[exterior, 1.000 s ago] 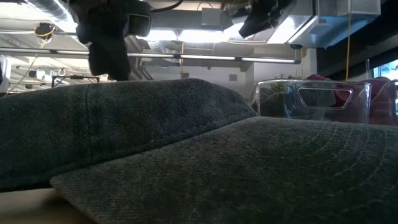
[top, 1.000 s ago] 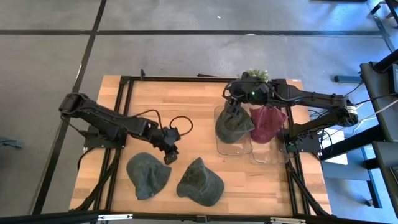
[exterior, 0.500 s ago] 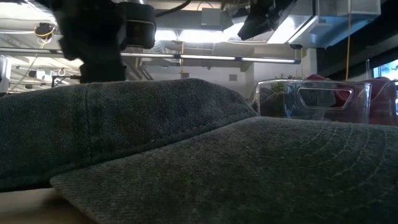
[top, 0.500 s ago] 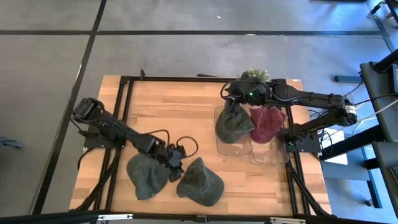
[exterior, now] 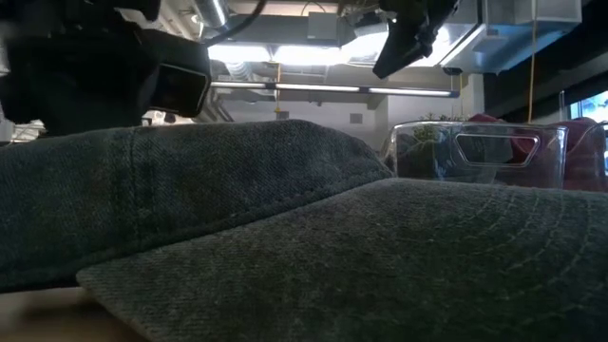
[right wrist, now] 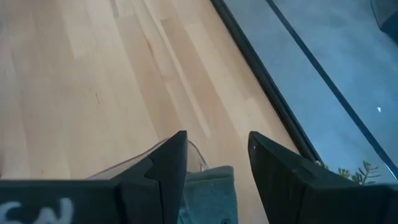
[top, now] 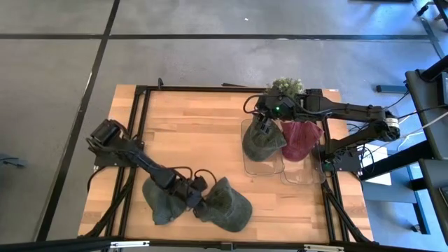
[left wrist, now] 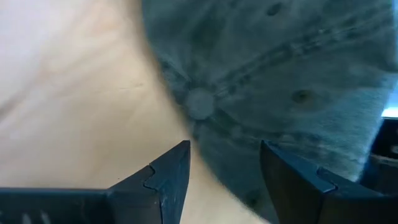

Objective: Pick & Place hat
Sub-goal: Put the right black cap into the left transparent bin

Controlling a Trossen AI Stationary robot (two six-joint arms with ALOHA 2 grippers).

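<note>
Two grey caps lie on the wooden table near its near edge, one to the left (top: 162, 199) and one to the right (top: 227, 206). My left gripper (top: 201, 204) is low between them, open, at the right cap's left edge. In its wrist view the left gripper (left wrist: 225, 155) has one finger over bare wood and one over the crown (left wrist: 280, 74). My right gripper (top: 262, 126) is open above a grey-green cap (top: 263, 143) that lies in a clear bin (top: 262, 170). A dark red cap (top: 301, 140) lies in the neighbouring bin. My left gripper comes down slanting at the right cap's crown edge (left wrist: 205, 134) with its fingers on either side of that edge. I cannot tell whether they touch the cloth.
A second clear bin (top: 304, 178) stands right of the first. A small green plant (top: 287, 85) sits at the table's far edge behind the right arm. A black metal frame (top: 140, 112) runs around the tabletop. Bare wood (top: 196, 126) lies between the arms.
My left gripper has moved toward the table's near edge and to the right, and down, from open wood above the caps to the gap between them, at the right cap's edge. The caps have stayed where they were.
</note>
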